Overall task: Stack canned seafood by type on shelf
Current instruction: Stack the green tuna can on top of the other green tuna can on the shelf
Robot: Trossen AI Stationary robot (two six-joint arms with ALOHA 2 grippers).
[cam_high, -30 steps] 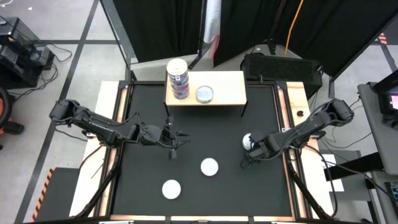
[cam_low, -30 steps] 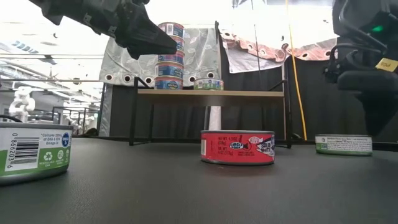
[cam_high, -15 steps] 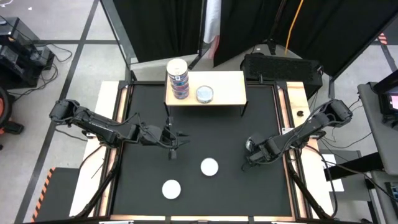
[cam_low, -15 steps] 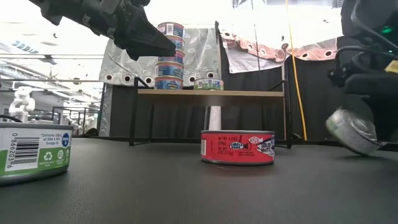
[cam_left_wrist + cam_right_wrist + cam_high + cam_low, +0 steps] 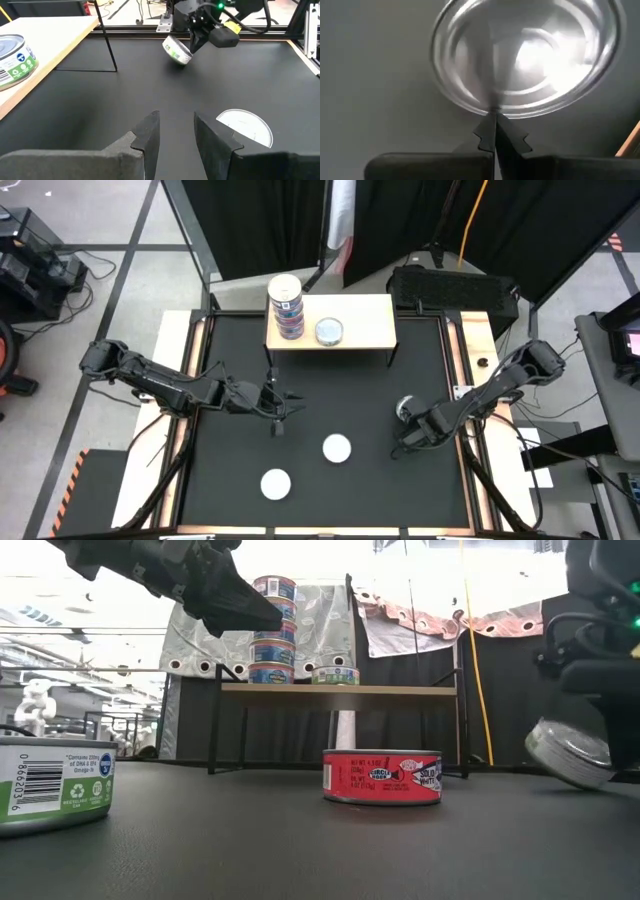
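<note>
Pinching only the rim of a tilted tin (image 5: 177, 50) off the mat, the right gripper (image 5: 493, 131), fingers together, holds a rigid, probably slippery can (mid-side grip advised).

In the low view the green tin (image 5: 52, 785) is cut off at the left edge. The tilted tin (image 5: 527, 55) at the right pincer (image 5: 495, 132) is blurred and runs past the top edge, its label hidden.

Overhead view straight down, table-level view across, both sharing the shelf (image 5: 330, 320); close wrist views.
</note>
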